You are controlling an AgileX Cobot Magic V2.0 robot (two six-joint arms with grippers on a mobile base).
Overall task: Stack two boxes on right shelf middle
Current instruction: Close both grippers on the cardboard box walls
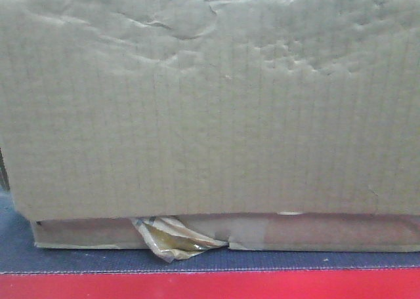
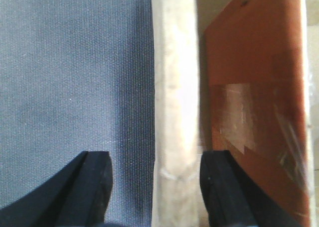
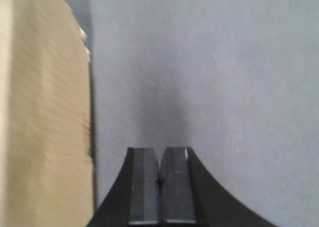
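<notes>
1. The big, tall brown cardboard box [image 1: 210, 102] fills the front view. It sits on top of the wide, flat brown cardboard box [image 1: 328, 232], and the two are touching.
2. A crumpled scrap of shiny brown tape [image 1: 170, 237] hangs from the flat box's near side, left of the middle.
3. Both boxes rest on a grey cloth platform [image 1: 197, 259] with a red front edge [image 1: 210, 286]. This looks to be the shelf, so I think the stack is already on it.
4. The left gripper [image 2: 157, 187] has its jaws open, one on each side of a pale cardboard edge [image 2: 174, 87]. The edge runs from near to far, straight between them. The right-hand jaw is just beside it and the other stands apart.
5. The right gripper [image 3: 160, 187] has its jaws pressed together with nothing between. A cardboard wall [image 3: 40, 112] stands to its left, apart from it.
6. So the left arm looks nearer to a hold.
7. Only the front view shows the stack, and only the wrist views show the jaws. I cannot tell which box each wrist view shows.
</notes>
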